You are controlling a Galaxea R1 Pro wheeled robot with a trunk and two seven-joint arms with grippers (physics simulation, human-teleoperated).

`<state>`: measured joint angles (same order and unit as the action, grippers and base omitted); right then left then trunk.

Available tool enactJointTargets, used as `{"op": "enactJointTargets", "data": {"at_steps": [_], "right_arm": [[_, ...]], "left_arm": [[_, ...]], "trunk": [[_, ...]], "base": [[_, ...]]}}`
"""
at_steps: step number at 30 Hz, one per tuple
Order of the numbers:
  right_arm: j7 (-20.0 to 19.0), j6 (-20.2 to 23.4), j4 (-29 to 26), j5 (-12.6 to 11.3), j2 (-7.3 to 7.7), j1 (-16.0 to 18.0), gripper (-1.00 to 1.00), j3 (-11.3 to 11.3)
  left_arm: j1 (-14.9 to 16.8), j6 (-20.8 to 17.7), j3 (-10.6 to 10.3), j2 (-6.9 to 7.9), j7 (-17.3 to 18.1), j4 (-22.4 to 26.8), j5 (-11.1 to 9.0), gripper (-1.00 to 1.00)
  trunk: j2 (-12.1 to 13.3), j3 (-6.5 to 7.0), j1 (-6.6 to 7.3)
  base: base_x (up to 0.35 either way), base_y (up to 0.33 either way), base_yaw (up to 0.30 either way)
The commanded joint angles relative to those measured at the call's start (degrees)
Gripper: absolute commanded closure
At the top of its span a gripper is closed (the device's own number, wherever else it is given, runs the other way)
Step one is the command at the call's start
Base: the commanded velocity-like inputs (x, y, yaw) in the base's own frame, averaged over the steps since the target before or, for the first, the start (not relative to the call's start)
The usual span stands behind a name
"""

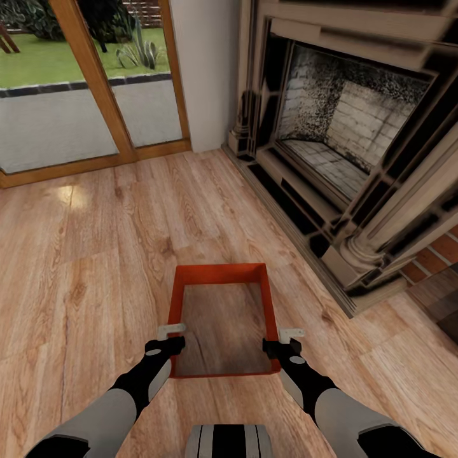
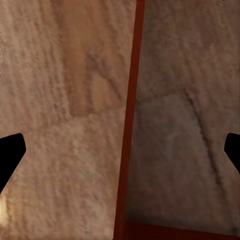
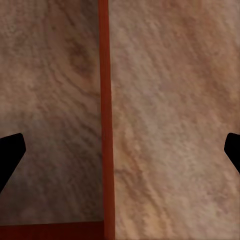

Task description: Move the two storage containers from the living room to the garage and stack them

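Both arms reach down to one storage container (image 1: 219,275) on the wood-plank floor (image 1: 83,254). Left gripper (image 1: 170,336) and right gripper (image 1: 285,338) each stand spread apart astride a side wall, not clamped. Beyond are the fireplace (image 1: 343,127), partly cut off, and the glass doors (image 1: 83,83).

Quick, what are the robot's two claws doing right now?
Left gripper: open, straddling the orange container's left wall.
Right gripper: open, straddling its right wall.
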<state>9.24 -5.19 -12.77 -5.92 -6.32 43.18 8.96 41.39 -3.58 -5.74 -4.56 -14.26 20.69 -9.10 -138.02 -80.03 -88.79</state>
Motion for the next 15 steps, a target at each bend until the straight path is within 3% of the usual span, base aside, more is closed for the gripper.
{"op": "enactJointTargets", "data": {"at_steps": [1,9,10,15], "right_arm": [[0.2,-0.2,1.6,-1.0,-0.01,0.0,-1.00,0.8],[0.2,-0.2,1.6,-0.8,-0.01,0.0,-1.00,0.8],[0.1,-0.2,1.6,-0.8,-0.01,0.0,1.00,0.8],[0.1,-0.2,1.6,-0.8,-0.06,0.0,1.00,0.8]], "left_arm": [[0.0,-0.3,-0.5,0.05,-0.4,0.1,-0.6,-1.00],[0.0,-0.3,-0.6,0.12,-0.3,-0.1,-0.3,-1.00],[0.0,-0.3,-0.6,0.10,-0.4,-0.1,-0.3,1.00],[0.0,-0.3,-0.6,0.09,-0.4,-0.4,-0.3,1.00]], "trunk": [[0.0,-0.04,-0.02],[0.0,-0.04,-0.02],[0.0,-0.04,-0.02],[0.0,-0.04,-0.02]], "base": [[0.000,0.000,0.000],[0.000,0.000,0.000],[0.000,0.000,0.000],[0.000,0.000,0.000]]}}
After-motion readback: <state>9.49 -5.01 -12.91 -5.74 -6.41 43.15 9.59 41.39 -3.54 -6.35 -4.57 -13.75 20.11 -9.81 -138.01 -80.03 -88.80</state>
